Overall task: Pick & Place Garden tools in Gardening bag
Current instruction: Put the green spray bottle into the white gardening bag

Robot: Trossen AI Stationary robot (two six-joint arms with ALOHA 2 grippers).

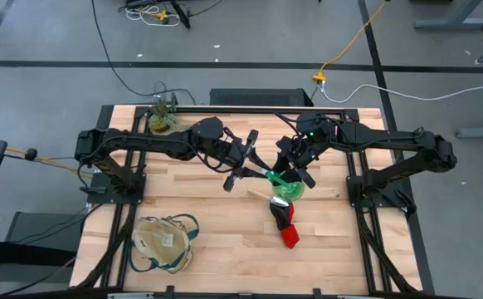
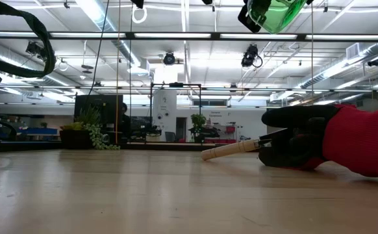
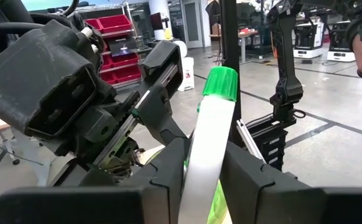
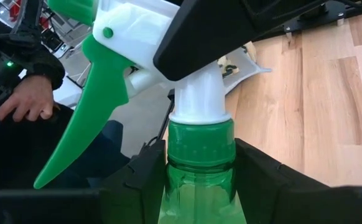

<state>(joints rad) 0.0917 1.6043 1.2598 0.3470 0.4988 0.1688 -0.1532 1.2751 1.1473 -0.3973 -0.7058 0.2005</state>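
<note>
Spray bottle (image 4: 199, 174) upright above table (image 1: 225, 241) centre, right tool (image 1: 295, 170) gripping its neck, left tool (image 1: 254, 172) clamping the white head; glove bundle (image 1: 285, 223) and wooden handle (image 2: 231, 150) below.

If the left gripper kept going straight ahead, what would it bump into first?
The left gripper would meet the white plastic trigger head of the translucent green spray bottle, between its fingers. Behind, probably the right gripper holding the bottle's neck; depth unclear.

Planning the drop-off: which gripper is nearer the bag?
Left. The left gripper is above and right of the bag; the right gripper, holding the spray bottle, is farther right.
</note>
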